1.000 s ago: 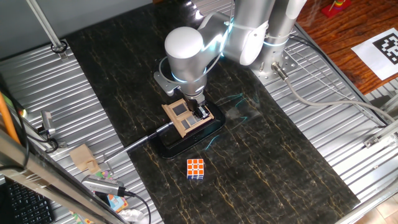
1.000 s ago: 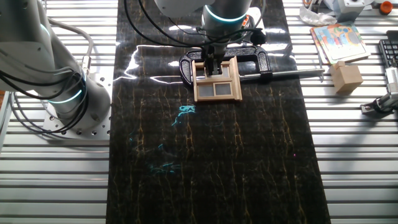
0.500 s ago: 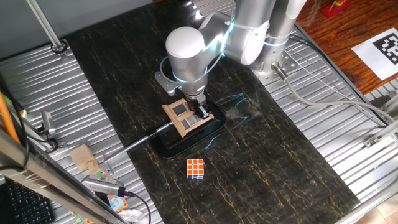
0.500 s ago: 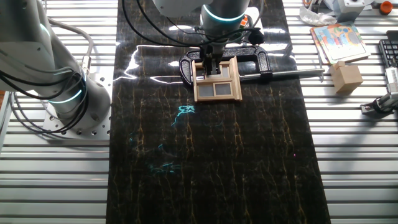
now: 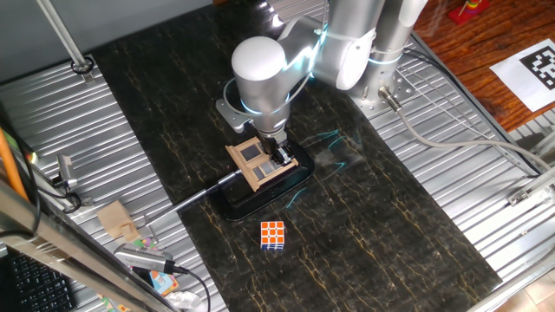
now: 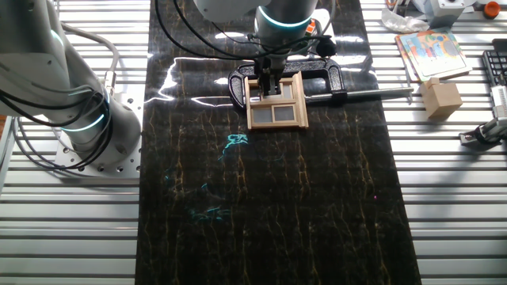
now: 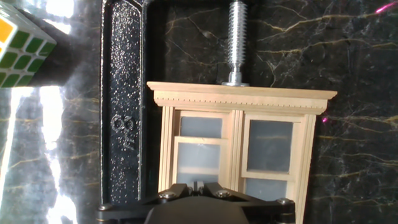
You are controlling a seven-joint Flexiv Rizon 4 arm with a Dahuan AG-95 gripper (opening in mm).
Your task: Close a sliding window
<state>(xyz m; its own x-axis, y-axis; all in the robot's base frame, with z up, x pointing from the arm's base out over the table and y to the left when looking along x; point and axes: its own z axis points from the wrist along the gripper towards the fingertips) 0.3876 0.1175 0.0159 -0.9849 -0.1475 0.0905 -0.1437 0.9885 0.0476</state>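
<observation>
While clamped flat, sliding window [image 6: 277, 101] has claw [image 6: 268, 85] above it.

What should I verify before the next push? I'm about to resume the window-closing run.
1. Sliding window held by the black C-clamp, screw on frame: ok.
2. Hand over the window: ok.
3. Left sash closed: not ok, sits partway along its track.
4. Fingers touching the sash: cannot tell, tips hidden.
5. Puzzle cube apart from the window: ok.
</observation>
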